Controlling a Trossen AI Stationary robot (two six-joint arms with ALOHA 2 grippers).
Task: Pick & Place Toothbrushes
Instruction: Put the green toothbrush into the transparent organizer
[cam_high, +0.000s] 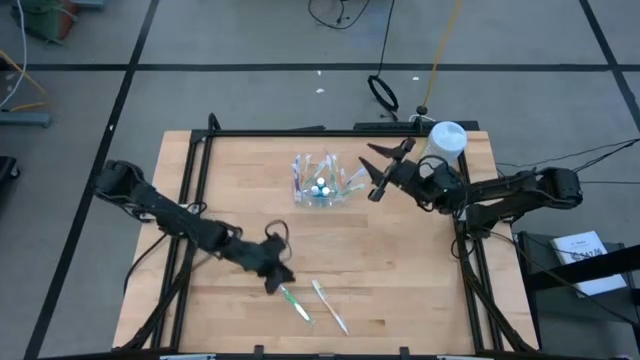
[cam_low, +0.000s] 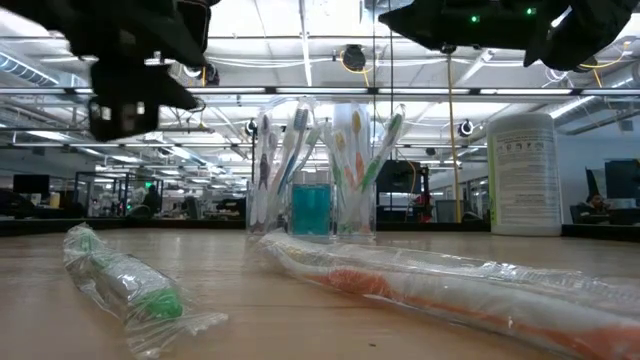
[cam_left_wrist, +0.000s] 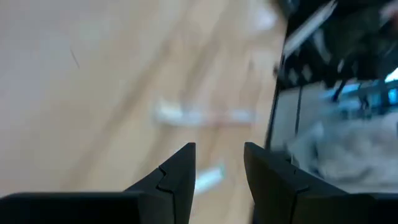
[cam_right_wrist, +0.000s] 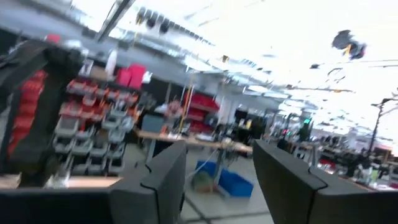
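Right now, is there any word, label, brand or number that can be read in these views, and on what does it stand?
No text can be read.
White canister: printed label, too small to read.
White box beside the table: dark print, too blurred to read.
Toothbrush wrappers: no print can be made out.
Bins in the room behind: no legible marks.

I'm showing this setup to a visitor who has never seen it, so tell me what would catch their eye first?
Probably the clear holder near the table's far middle, bristling with colourful toothbrushes. Next, two wrapped toothbrushes lying loose at the near edge, a green one and a pale one, with the left pincer open right beside the green one. The right pincer, open and empty, hangs by the holder, near a white canister.
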